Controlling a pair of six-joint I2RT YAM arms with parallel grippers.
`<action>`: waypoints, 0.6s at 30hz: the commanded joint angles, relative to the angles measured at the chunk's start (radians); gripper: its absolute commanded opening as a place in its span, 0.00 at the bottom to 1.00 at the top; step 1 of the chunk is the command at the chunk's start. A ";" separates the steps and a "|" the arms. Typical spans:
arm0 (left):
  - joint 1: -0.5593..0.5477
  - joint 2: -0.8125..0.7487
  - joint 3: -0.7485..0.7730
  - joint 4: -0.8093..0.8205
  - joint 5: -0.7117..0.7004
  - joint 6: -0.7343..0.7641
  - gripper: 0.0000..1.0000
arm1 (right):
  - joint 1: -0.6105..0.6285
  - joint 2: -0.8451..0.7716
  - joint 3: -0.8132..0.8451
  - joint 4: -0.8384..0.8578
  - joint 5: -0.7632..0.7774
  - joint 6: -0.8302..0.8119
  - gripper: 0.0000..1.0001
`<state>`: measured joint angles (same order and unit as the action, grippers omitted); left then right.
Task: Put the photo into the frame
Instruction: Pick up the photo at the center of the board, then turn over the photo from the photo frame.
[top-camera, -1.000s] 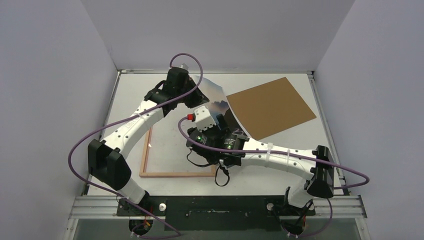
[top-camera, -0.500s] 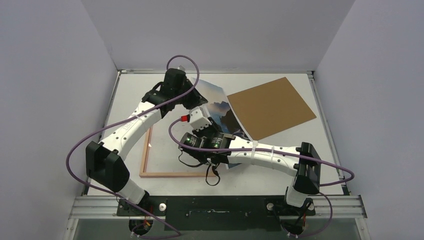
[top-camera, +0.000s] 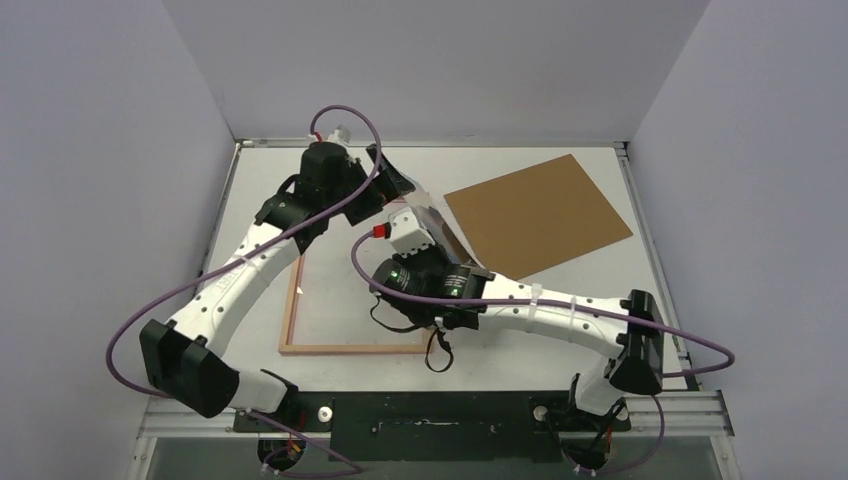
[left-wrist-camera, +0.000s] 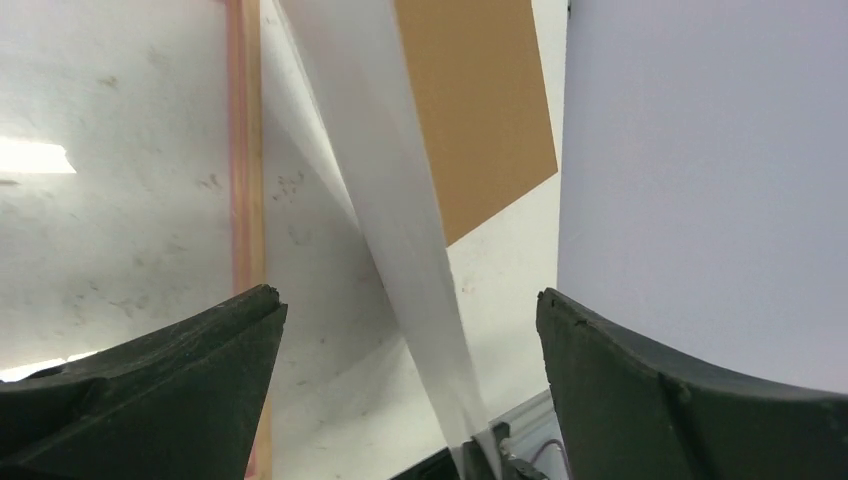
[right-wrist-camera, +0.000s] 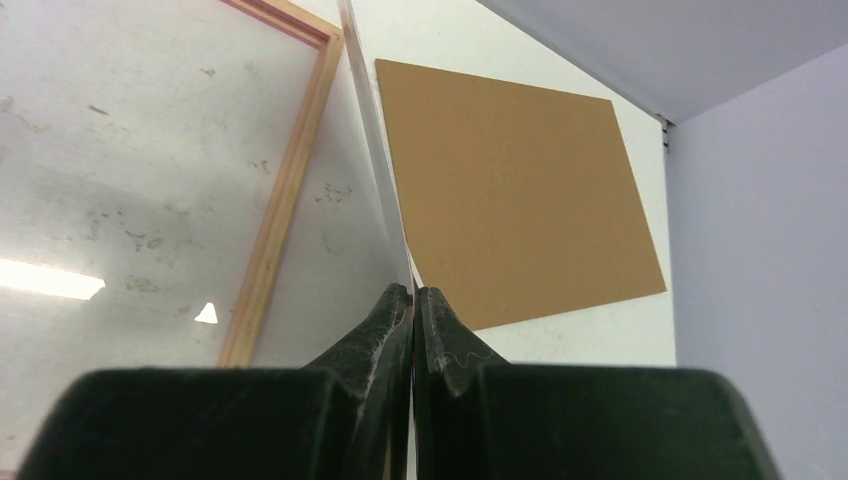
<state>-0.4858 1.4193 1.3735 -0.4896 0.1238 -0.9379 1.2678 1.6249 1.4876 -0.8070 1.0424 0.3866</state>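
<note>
Two robot arms meet over a white table (top-camera: 590, 275) in the overhead view, with the photo (top-camera: 441, 230) raised between them just above the centre of the picture. The right gripper (right-wrist-camera: 413, 296) reaches in from the lower right, its two dark fingers pressed together on the print's near edge. In its wrist view the sheet runs away from the fingertips almost edge-on, a thin pale line climbing toward the top of the picture.

The left gripper (left-wrist-camera: 407, 300) extends from the lower left to the upper centre of the overhead view, its jaws wide apart. Its wrist camera shows the print's plain white back as a blurred band slanting between the two fingers — touching neither, as far as that view shows.

The print stands steeply tilted and clear of the table, held by the right arm alone. It is close to the upper right corner of the frame (top-camera: 292, 300) and not yet laid inside it.

The frame lies flat in the left centre of the overhead view, light wood side up, its upper part hidden under the arms. A brown cardboard board (top-camera: 540, 212) lies flat in the upper right of the table, its lower left edge just beside the lifted print.
</note>
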 joint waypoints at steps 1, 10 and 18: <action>0.044 -0.141 0.002 0.064 -0.062 0.163 0.97 | -0.048 -0.136 -0.016 0.148 -0.084 -0.043 0.00; 0.117 -0.399 -0.068 0.024 -0.221 0.427 0.97 | -0.237 -0.184 0.133 0.149 -0.456 0.157 0.00; 0.133 -0.531 -0.118 -0.212 -0.372 0.515 0.97 | -0.246 -0.041 0.369 0.209 -0.693 0.325 0.00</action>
<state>-0.3614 0.9051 1.2694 -0.5606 -0.1455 -0.4969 1.0168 1.5116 1.7607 -0.6792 0.5259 0.6037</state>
